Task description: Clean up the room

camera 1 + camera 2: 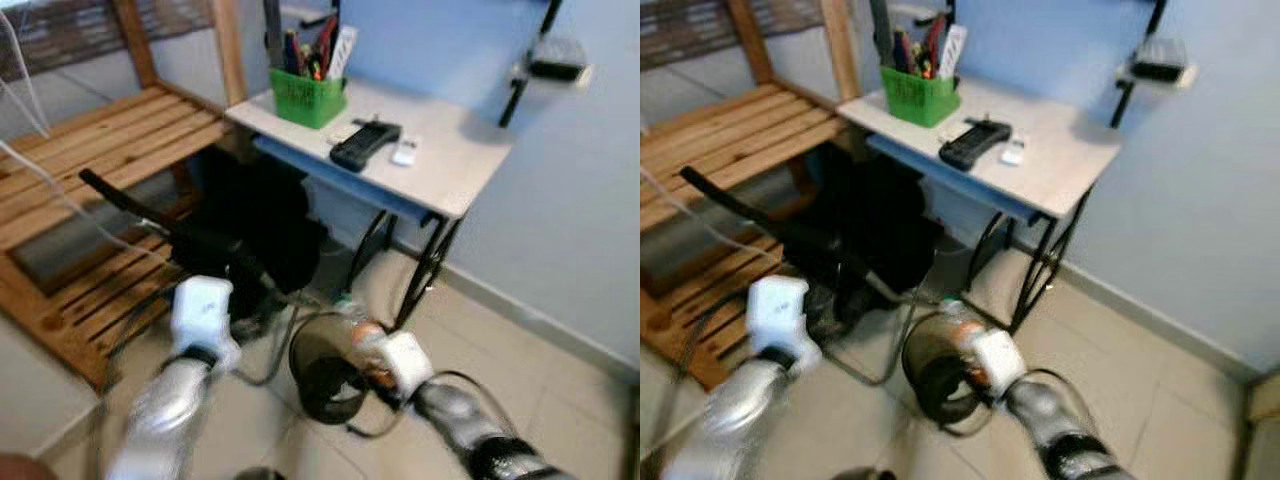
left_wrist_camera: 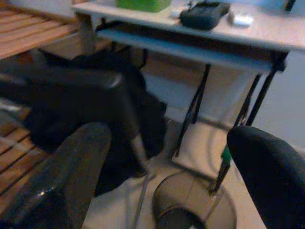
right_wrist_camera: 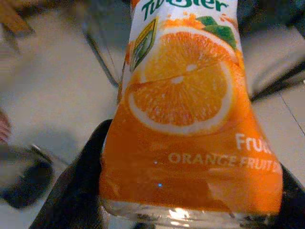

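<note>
Orange juice bottle (image 3: 186,119) sits clamped lengthwise in the right pincer (image 1: 375,360); left pincer (image 2: 162,181) gapes released.

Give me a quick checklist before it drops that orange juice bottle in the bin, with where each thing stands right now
1. Grip on the bottle: ok. The right gripper is shut on the orange juice bottle, a black finger on each side.
2. Bottle over the bin: ok, roughly. The bottle sits at the rim of the dark bin; the head views are blurred.
3. Bin mouth free: ok. The opening looks unobstructed in the left wrist view.
4. Left gripper out of the way: ok. It is open, hovering beside the bin, holding nothing.
5. Cables near the bin: cannot tell whether they would snag.
</note>
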Robot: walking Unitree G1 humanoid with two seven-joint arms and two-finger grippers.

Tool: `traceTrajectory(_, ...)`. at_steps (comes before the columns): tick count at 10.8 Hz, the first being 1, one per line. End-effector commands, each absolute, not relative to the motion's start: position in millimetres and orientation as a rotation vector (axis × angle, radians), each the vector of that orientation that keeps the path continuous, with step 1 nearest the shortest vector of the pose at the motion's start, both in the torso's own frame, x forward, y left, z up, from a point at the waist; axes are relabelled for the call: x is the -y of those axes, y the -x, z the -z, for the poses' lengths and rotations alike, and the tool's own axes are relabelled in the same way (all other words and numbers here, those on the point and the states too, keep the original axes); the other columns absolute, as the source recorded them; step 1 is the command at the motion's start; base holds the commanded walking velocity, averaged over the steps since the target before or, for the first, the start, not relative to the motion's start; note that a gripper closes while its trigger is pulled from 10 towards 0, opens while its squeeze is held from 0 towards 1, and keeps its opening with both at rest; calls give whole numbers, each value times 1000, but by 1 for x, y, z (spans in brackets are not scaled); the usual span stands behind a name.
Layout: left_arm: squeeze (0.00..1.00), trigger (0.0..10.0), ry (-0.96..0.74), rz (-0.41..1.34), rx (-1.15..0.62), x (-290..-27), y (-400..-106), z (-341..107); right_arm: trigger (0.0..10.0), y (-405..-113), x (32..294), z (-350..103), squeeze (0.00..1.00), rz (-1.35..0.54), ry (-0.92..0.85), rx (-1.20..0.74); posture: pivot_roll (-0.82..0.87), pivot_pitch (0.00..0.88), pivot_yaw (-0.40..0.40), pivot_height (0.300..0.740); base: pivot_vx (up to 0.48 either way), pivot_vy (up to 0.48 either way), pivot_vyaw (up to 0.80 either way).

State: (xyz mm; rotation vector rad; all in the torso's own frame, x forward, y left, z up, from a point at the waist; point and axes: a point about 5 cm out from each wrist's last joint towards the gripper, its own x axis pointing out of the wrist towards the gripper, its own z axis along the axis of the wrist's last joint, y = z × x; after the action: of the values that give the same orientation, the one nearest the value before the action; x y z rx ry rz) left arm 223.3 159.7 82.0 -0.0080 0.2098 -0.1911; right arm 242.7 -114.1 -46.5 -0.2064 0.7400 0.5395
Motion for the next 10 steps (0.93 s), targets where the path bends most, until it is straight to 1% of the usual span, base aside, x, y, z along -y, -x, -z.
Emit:
traceTrajectory(1, 0, 10000, 4, 191, -193, -158, -222, -89, 10000, -247, 110, 44, 0, -550, 223, -724, 56, 0, 17, 740, 0, 0, 0)
traceTrajectory(2, 0, 10000, 7, 189, -196, -159, -218, -90, 10000, -248, 108, 42, 0, -531, 200, -721, 76, 8, 14, 740, 0, 0, 0)
traceTrajectory(3, 0, 10000, -5, 233, -185, -156, -211, -94, 10000, -254, 108, 39, 0, -466, 164, -693, 110, 36, 15, 740, 0, 0, 0)
traceTrajectory(4, 0, 10000, -16, 252, -174, -154, -209, -97, 10000, -260, 110, 34, 0, -421, 157, -647, 120, 44, 19, 740, 0, 0, 0)
traceTrajectory(6, 0, 10000, -7, 258, -177, -150, -206, -98, 10000, -288, 109, 8, 0, -327, 78, -495, 119, 34, 16, 740, 0, 0, 0)
traceTrajectory(8, 0, 10000, 0, 268, -160, -144, -207, -101, 10000, -312, 107, -17, 0, -258, 23, -396, 127, 32, 1, 740, 0, 0, 0)
traceTrajectory(10, 0, 10000, -4, 286, -163, -140, -197, -104, 10000, -325, 96, -32, 0, -256, 9, -366, 173, 78, 0, 740, 0, 0, 0)
